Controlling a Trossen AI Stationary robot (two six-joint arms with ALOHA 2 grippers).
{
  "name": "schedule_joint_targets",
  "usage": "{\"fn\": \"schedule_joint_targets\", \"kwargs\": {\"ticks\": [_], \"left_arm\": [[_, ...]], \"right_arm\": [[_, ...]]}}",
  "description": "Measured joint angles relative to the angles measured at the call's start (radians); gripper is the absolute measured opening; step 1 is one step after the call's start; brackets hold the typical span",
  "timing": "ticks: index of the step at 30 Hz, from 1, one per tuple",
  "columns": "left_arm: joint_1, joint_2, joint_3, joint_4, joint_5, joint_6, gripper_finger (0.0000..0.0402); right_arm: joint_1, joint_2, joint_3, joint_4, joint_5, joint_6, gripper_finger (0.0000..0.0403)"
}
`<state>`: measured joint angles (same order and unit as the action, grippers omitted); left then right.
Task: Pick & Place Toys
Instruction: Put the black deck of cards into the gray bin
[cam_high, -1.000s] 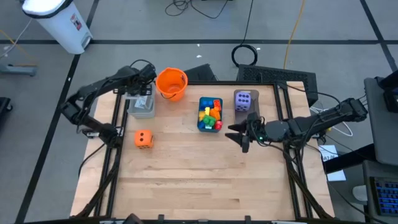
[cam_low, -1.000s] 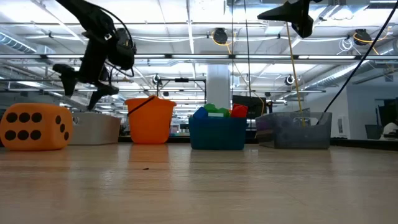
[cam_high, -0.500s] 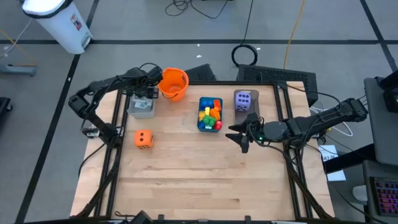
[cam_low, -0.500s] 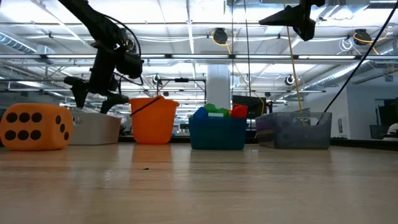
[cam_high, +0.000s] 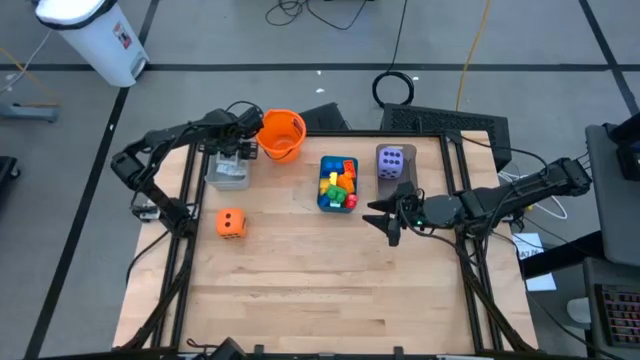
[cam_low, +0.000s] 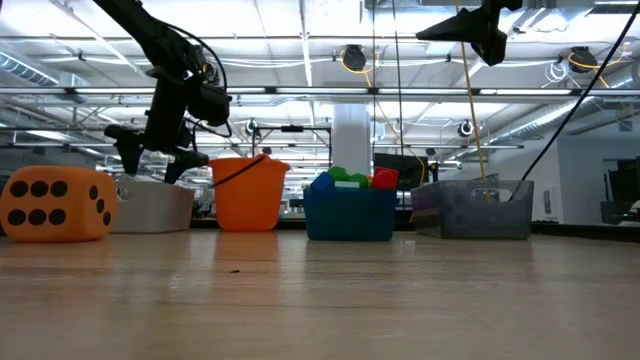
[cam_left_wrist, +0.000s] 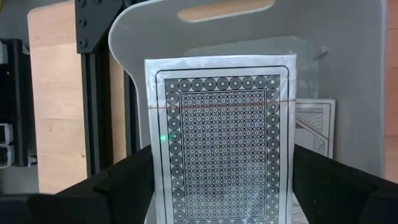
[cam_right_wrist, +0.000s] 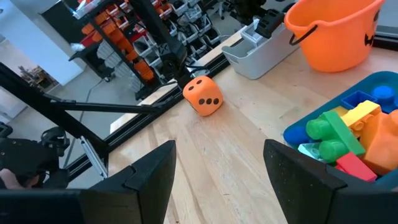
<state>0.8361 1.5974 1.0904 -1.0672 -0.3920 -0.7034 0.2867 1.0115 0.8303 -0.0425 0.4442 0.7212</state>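
Observation:
My left gripper (cam_high: 240, 150) hangs over the grey tray (cam_high: 226, 178) at the far left and points steeply down, shut on a pack of cards with a patterned back (cam_left_wrist: 221, 137). Another card (cam_left_wrist: 318, 124) lies in that tray. The orange die (cam_high: 231, 223) rests on the table near the left edge. Bright bricks (cam_high: 340, 182) fill the blue tray (cam_high: 322, 200). The purple die (cam_high: 393, 162) sits in a second grey tray. My right gripper (cam_high: 386, 216) hovers open, high above the table beside the blue tray, with nothing between its fingers. My left gripper has the card pack between its two fingers, one at each long edge (cam_left_wrist: 150, 162). The fingers (cam_left_wrist: 118, 186) come from above, slanting steeply down. The pack lies flat, its patterned back up, over the grey tray. Whether it rests on the tray's floor I cannot tell.
The orange bucket (cam_high: 281, 134) stands right beside my left arm's wrist, at the far edge. The wide near half of the table (cam_high: 320, 290) is bare wood. Black rails (cam_high: 180, 250) run along both sides of the table.
My left gripper has come down over the grey tray and shifted a little toward the orange bucket, with a slight roll of the wrist. The bucket has slid slightly toward the table's right.

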Motion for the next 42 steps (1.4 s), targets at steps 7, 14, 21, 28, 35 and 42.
{"fn": "schedule_joint_targets", "kwargs": {"ticks": [7,14,21,28,35,42], "left_arm": [[0.012,0.000,0.000,-0.001,0.008,0.002,0.0336],[0.038,0.000,0.000,-0.001,0.054,0.009,0.0337],[0.041,0.000,0.000,-0.003,0.063,0.046,0.0337],[0.041,0.000,0.000,-0.002,0.074,0.051,0.0330],[0.041,0.000,0.000,-0.002,0.078,0.047,0.0311],[0.041,-0.001,0.001,-0.005,0.098,0.048,0.0385]], "right_arm": [[0.000,0.000,0.000,0.000,0.000,0.000,0.0235],[0.000,0.000,0.000,0.000,0.000,0.017,0.0235],[0.000,0.000,0.000,0.000,0.000,0.019,0.0235],[0.000,0.000,0.000,0.000,0.000,0.019,0.0235],[0.000,0.000,0.000,0.001,0.000,0.030,0.0235],[0.000,0.000,0.000,0.009,0.000,0.030,0.0235]]}}
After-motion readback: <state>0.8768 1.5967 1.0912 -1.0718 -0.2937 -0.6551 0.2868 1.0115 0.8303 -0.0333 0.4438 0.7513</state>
